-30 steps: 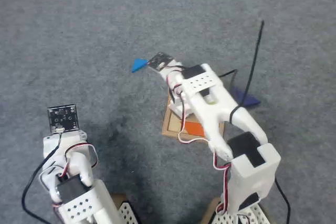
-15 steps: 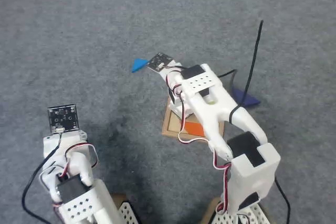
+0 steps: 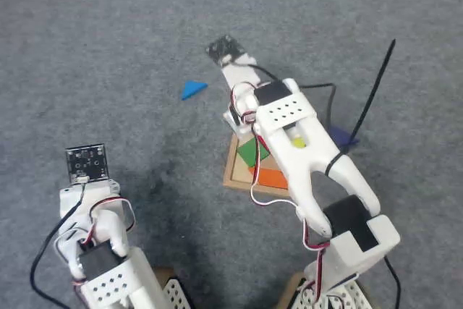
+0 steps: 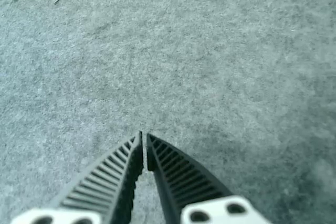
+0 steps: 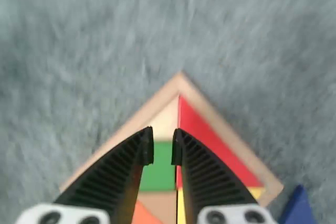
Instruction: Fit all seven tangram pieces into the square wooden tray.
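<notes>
- Left gripper (image 4: 144, 136): nearest the arm bases, over bare grey table (image 3: 108, 70), jaws clenched on nothing. It sits well away from every piece, so it poses little risk where it is.
- Square wooden tray (image 3: 228, 168): lies at mid-table under the right arm, partly filled by an orange piece (image 3: 269, 177), a green piece (image 3: 249, 151) and a red triangle (image 5: 205, 129). A bare wooden slot (image 5: 165, 119) remains at its far corner. The tray rests loose on the table, so a low sweep of the arm could probably slide it or lift seated pieces.
- Right gripper (image 5: 163, 145): above the tray's far corner, jaws almost together and empty. Dropping from here risks jabbing the green piece or the red triangle out of place.
- Dark blue piece (image 3: 341, 135): on the table just right of the tray, partly hidden by the arm and near a cable, which might snag or push it.
- Blue triangle (image 3: 192, 90): farthest out, left of the tray. A flat piece on soft fabric may slip from a shallow pinch.
</notes>
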Available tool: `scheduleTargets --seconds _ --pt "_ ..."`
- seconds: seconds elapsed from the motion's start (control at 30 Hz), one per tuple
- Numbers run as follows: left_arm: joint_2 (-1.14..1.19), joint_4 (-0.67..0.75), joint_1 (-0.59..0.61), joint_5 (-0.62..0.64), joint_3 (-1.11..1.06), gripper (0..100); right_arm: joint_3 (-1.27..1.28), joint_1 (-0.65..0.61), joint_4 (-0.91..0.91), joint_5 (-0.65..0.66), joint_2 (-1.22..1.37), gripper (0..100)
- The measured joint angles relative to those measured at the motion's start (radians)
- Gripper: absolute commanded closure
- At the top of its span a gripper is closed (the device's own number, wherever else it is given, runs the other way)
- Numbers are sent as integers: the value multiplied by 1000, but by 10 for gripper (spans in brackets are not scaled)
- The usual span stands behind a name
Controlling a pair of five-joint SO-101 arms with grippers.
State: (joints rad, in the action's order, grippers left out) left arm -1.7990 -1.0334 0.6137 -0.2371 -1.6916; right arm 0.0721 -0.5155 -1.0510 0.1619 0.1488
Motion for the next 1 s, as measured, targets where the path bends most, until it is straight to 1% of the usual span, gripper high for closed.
scheduleTargets --seconds 0.1,0.23,0.47,0.53,0.6,0.8,0.9,1.0 --pt "0 0 0 0 0 985 -129 -2 5 -61 98 836" --pt "0 0 0 0 0 985 -362 -32 6 -164 281 831" --pt "0 -21 0 0 0 985 -836 -84 8 -489 666 828" --pt "0 -21 0 0 0 985 -982 -103 8 -557 769 828" --pt "0 -21 0 0 0 985 -1119 -126 8 -588 868 828" --pt "0 -21 -8 0 0 985 -1455 -166 8 -598 1143 828" --pt "0 -26 -35 0 0 985 -1545 -167 6 -598 1221 828" --pt "0 -40 -43 0 0 985 -1571 -169 6 -598 1258 828"
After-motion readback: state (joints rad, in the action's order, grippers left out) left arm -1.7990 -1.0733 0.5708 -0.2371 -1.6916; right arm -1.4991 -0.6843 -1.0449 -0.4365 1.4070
